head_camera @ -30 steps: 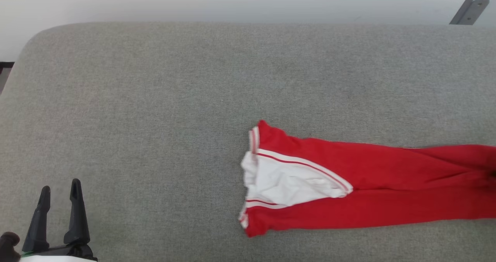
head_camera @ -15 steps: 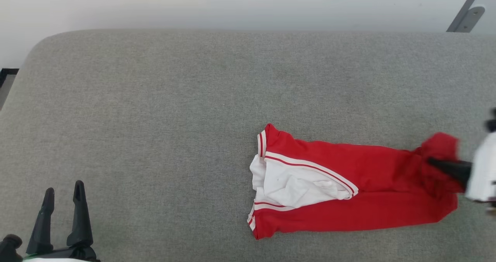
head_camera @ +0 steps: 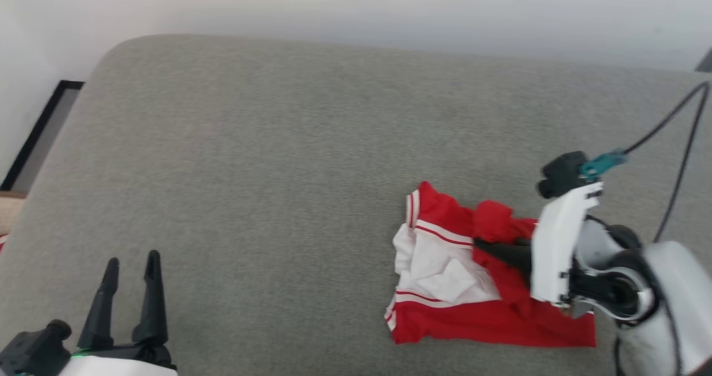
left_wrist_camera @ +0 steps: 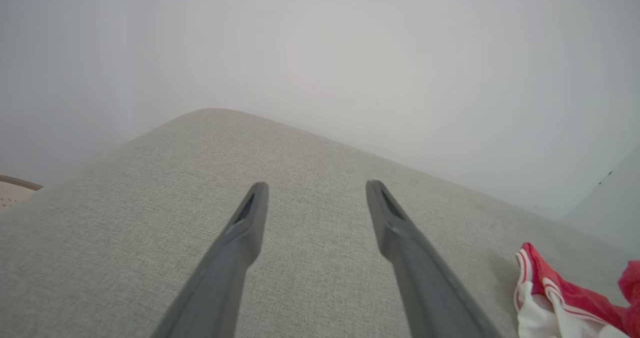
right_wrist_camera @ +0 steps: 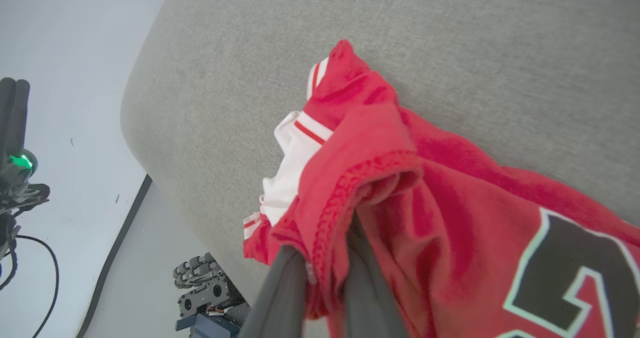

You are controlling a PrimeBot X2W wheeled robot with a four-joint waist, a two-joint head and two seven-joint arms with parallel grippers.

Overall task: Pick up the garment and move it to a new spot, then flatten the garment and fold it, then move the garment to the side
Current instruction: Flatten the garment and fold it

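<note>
Head view: garment (head_camera: pixel 484 323) on grey cushion (head_camera: pixel 278 170)

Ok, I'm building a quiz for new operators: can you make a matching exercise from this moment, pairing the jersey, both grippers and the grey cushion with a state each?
Things:
1. garment
2. left gripper
3. right gripper
4. cushion

States:
A. open, holding nothing
B. shut on a red fold
C. bunched up, white fabric showing
D. grey, lying under the rest

Pairs: 1-C, 2-A, 3-B, 4-D
</note>
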